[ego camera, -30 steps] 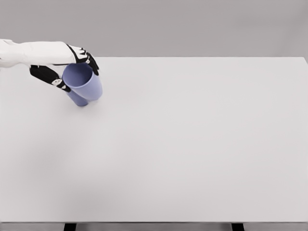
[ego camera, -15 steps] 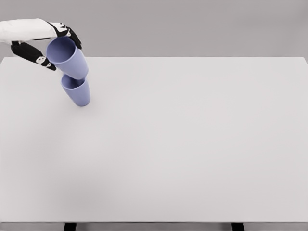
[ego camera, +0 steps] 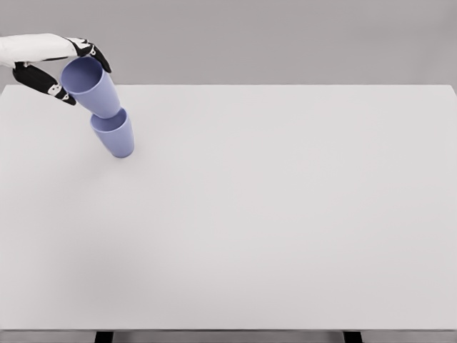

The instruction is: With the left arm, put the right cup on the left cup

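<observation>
Two pale blue cups show at the table's far left. One cup [ego camera: 114, 133] stands on the white table [ego camera: 271, 214]. The other cup [ego camera: 93, 88] is held tilted just above it, its base at the standing cup's rim, its mouth facing up and left. My left hand [ego camera: 71, 71] reaches in from the left edge and is shut on the raised cup, with its black fingers [ego camera: 96, 53] over the rim and the thumb [ego camera: 50, 87] below. No right arm is visible.
Black table legs [ego camera: 104, 336] show at the bottom edge. A plain grey wall lies behind the table.
My left hand lifted the held cup up and left, from in front of the standing cup to above it. In the last half second it shifted only slightly further left.
</observation>
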You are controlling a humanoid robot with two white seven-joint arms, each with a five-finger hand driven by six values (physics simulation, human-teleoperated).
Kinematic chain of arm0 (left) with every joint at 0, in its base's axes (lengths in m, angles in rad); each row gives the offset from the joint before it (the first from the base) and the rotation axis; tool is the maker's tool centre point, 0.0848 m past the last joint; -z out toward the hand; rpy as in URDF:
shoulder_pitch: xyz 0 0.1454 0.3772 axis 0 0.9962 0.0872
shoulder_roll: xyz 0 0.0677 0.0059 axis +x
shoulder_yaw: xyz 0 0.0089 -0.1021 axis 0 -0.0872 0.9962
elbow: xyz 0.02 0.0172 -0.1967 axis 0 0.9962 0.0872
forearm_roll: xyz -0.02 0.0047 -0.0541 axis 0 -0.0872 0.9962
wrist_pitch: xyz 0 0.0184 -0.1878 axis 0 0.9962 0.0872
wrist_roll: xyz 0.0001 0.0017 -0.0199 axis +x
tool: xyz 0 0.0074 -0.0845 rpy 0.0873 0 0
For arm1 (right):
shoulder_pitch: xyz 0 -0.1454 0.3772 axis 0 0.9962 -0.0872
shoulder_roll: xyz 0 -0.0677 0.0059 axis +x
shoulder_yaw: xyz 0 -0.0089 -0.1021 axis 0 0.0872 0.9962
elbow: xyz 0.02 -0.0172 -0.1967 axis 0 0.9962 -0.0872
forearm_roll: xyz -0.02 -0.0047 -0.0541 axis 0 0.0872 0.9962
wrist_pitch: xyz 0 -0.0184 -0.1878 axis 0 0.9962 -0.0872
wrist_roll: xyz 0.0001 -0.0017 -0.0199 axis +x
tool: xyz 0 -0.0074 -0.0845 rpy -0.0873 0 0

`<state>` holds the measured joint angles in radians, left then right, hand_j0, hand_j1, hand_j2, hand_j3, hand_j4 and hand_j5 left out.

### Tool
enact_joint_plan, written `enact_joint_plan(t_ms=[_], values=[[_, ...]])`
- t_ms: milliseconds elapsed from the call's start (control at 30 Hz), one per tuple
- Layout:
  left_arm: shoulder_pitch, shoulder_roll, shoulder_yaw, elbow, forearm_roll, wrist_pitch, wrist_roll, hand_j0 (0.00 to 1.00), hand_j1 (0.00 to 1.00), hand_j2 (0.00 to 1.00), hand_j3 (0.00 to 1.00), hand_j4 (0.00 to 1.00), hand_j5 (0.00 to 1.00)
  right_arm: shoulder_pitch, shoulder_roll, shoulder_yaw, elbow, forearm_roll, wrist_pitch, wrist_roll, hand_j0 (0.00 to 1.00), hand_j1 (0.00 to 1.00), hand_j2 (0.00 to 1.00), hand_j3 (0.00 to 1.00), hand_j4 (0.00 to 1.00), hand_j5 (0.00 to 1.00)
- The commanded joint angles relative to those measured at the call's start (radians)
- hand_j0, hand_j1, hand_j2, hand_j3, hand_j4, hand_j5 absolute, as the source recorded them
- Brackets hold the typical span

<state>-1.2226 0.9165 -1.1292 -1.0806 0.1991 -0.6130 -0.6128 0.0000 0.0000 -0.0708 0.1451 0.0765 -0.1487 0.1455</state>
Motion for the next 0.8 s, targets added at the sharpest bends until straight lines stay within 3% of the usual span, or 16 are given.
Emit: enact_joint_plan(t_ms=[0,767], values=[[0.000,0.004,0.000,0.001,0.005,0.002,0.002,0.51,0.51,0.51,0.51,0.51,0.51,0.000,0.000,0.000,0.001,0.000,0.000,0.000,1.00,1.00,1.00,1.00,1.00,1.00],[0.006,-0.002,-0.018,0.002,0.005,0.002,0.002,0.51,0.51,0.51,0.51,0.51,0.51,0.000,0.000,0.000,0.001,0.000,0.000,0.000,1.00,1.00,1.00,1.00,1.00,1.00]])
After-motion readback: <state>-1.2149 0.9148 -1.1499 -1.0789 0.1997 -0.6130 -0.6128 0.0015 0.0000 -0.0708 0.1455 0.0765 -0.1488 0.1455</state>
